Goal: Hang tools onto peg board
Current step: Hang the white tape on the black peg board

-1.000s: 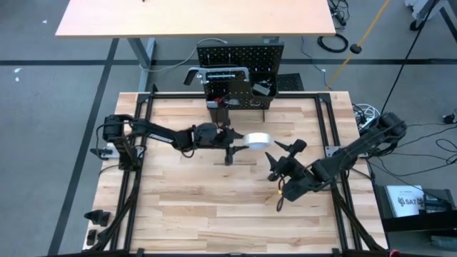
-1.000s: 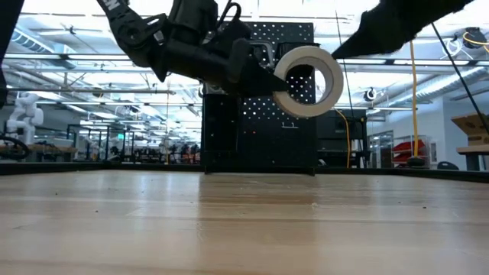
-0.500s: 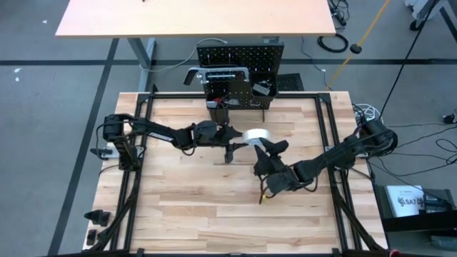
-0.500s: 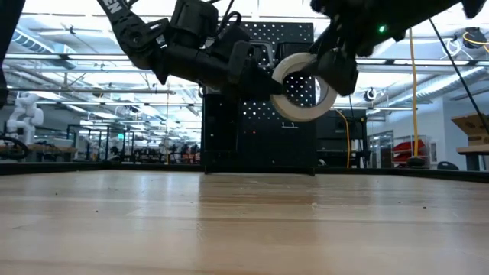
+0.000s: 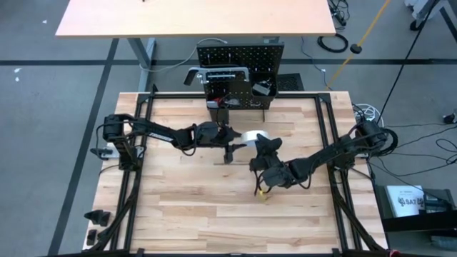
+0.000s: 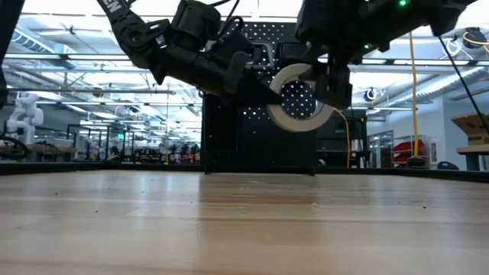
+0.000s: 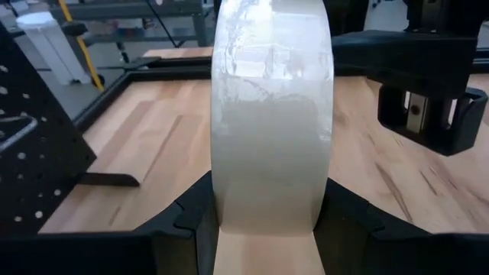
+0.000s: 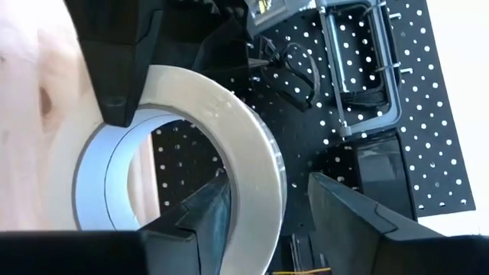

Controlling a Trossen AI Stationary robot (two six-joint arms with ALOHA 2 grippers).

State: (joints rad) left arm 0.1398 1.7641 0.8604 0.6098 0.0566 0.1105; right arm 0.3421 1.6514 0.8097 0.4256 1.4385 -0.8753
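Note:
My left gripper (image 5: 239, 137) holds the white tape roll (image 6: 299, 98) in the air over the middle of the table, in front of the peg board (image 5: 240, 61). The roll stands on edge (image 7: 267, 137). My right gripper (image 8: 279, 229) is open at the roll. One finger (image 8: 202, 221) reaches into the roll's hole and the other (image 8: 359, 221) stands outside its rim with a gap; I cannot tell whether either touches. A grey bar clamp (image 5: 218, 71) hangs on the board above two black bins (image 5: 246, 93). My left gripper pinches the roll's ring (image 8: 114, 130) across its two flat faces, between the two fingers (image 7: 191, 225). It comes nearly level from the table's left. The roll is lifted clear of the table and upright, its hole facing the near and far edges.
Black frame rails (image 5: 325, 135) run along the tabletop's sides. The peg board stands at the far edge (image 6: 260, 137). A second tan table (image 5: 193, 18) lies beyond it. Bare wood (image 5: 214, 207) stretches toward the near edge.
My right gripper has swung toward the table's left, from clear of the roll to right at it. Its wrist has rolled, so the fingers now straddle the roll's ring. The roll has dipped a little in my left gripper.

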